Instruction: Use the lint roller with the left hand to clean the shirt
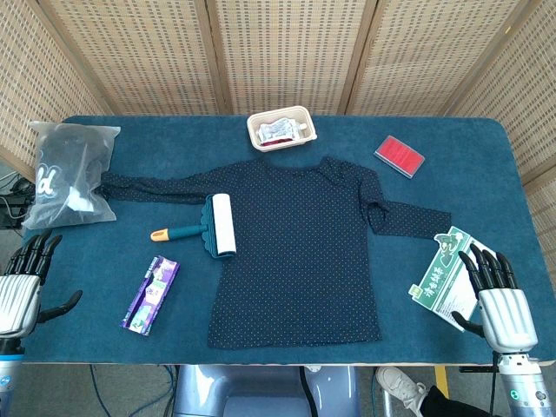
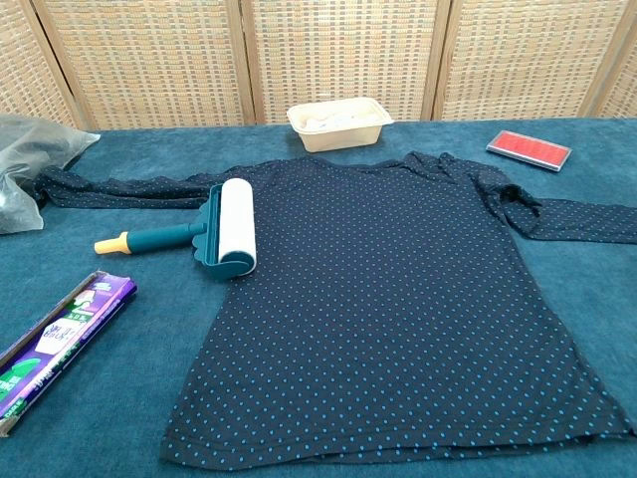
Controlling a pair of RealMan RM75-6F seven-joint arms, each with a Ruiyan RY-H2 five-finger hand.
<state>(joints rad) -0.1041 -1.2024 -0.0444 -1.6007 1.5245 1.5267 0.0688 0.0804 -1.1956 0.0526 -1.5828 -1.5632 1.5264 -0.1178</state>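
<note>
roller: teal-handled white lint roller (image 1: 208, 228) lying on dark dotted shirt (image 1: 295, 261), untouched
left hand (image 1: 24, 282): released, fingers apart
right hand (image 1: 497, 294): released, empty

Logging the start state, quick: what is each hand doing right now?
Left hand: open, fingers apart, holding nothing, away from the lint roller.
Right hand: open, fingers spread over the green card, gripping nothing.
</note>
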